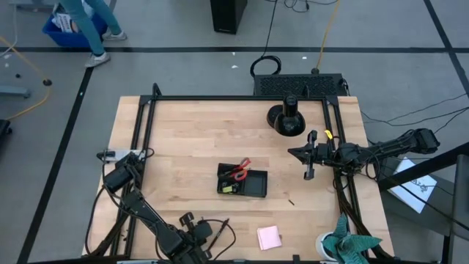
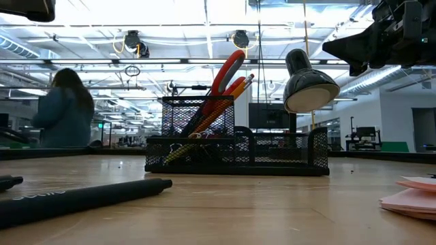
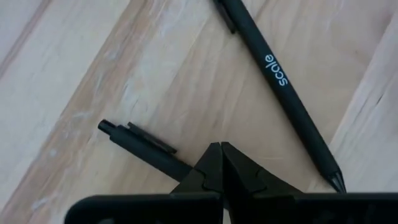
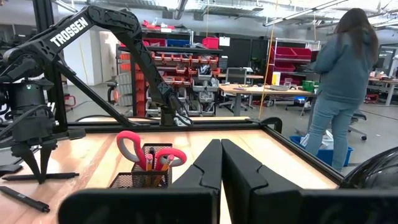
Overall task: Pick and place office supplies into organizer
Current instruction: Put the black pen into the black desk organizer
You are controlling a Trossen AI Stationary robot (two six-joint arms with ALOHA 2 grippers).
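Matt pen [image 3: 283, 87], wood table [image 3: 155, 68]

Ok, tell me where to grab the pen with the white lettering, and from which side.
Take the lettered pen mid-barrel, near the lettering, coming straight down from above. It lies flat on the table, so only a top-down pinch across its thin barrel fits. The shut left tool must open first; the second pen runs right up to it.

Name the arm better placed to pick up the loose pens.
Left. Its shut gripper hovers directly over two black pens on the table, while the right gripper waits past the organizer.
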